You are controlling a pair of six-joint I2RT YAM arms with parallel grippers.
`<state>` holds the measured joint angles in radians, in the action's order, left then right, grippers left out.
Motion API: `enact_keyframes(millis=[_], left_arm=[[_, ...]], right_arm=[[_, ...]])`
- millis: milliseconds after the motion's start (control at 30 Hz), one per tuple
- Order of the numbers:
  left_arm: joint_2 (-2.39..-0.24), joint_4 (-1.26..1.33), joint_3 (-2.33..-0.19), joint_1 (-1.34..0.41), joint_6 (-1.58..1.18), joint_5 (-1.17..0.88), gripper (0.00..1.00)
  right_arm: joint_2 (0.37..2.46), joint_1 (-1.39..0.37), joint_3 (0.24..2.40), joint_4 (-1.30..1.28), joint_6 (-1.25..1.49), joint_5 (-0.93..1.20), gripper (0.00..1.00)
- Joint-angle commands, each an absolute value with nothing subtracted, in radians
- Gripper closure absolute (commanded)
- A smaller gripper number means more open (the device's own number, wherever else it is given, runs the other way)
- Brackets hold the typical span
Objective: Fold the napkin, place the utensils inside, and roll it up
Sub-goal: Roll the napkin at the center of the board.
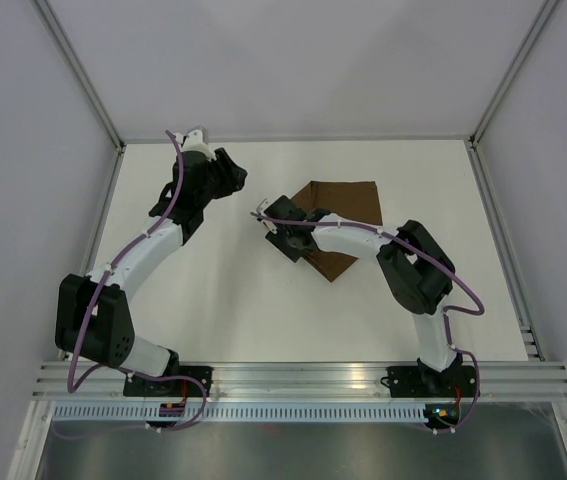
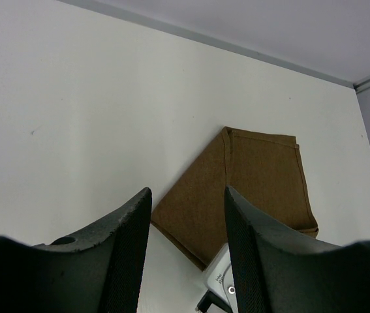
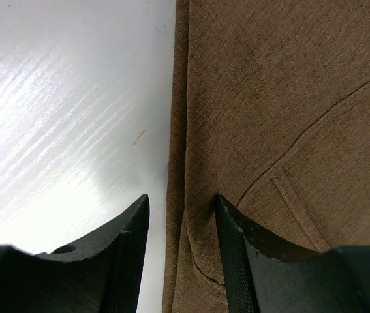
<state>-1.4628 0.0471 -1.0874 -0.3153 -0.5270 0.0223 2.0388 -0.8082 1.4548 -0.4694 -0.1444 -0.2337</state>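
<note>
We see the napkin (image 1: 348, 205) folded into a flat, angular shape w/ hem seams showing. It lies on the white table (image 1: 213, 300), right of centre, toward the far side. Its left folded edge runs btwn the tips of the right gripper (image 3: 181, 202), which sits low over that edge. Jaws are apart, not pinching the cloth as far as we can tell. The right arm (image 1: 363, 238) crosses the napkin's near part. The left gripper (image 2: 188, 192) hangs a little left of centre, toward the far side, above bare table. Its jaws are partly spread w/ nothing btwn them.
</note>
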Motion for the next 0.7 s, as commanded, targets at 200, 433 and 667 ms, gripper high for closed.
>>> enact_keyframes(millis=[200, 433, 667], left_arm=[[-1.468, 0.071, -1.118, -0.31, -0.568, -0.021, 0.46], [-1.468, 0.069, -1.118, -0.308, -0.563, -0.022, 0.46], [-1.473, 0.067, -1.12, -0.305, -0.557, -0.023, 0.46]], right_arm=[[2.006, -0.822, 1.437, -0.46, -0.155, -0.314, 0.48], [2.048, -0.822, 1.407, -0.43, -0.176, -0.33, 0.5], [2.036, -0.821, 1.39, -0.428, -0.192, -0.301, 0.52]])
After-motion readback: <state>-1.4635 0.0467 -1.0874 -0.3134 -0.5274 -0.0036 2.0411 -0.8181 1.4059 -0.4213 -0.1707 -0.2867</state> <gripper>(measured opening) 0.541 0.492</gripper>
